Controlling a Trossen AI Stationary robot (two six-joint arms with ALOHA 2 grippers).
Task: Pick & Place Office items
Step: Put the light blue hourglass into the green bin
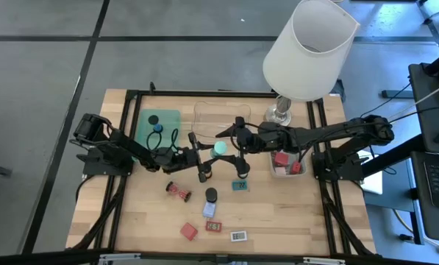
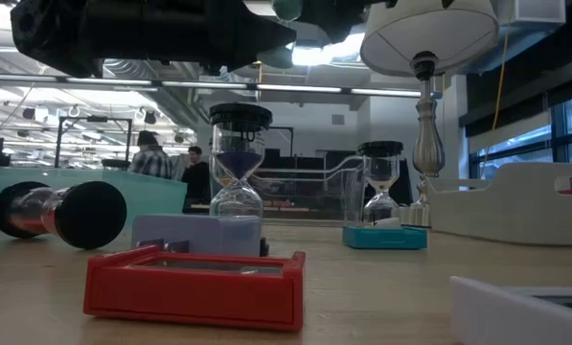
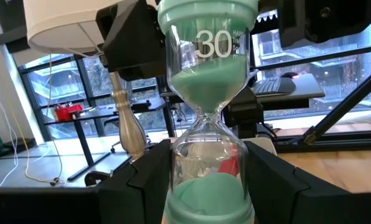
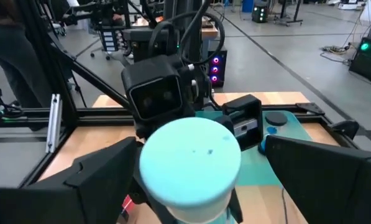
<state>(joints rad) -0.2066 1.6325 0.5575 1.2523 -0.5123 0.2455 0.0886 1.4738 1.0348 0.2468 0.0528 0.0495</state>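
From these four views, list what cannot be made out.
- Labels on the flat tags: too small in the high view.
- Contents of the grey tray: partly covered by the right arm in the high view.
- Green hourglass: its base is cut off by the left wrist view's edge, between the left tool fingers.
- Lamp shade: cropped in the low view.

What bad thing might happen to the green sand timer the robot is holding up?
The left gripper pinches the green sand timer only near its lower end, so it might tip or slip. The right gripper stands open around the timer's top; a poorly timed handover may drop it. It hangs above the table, so a fall might crack the glass or knock the black-capped timer.
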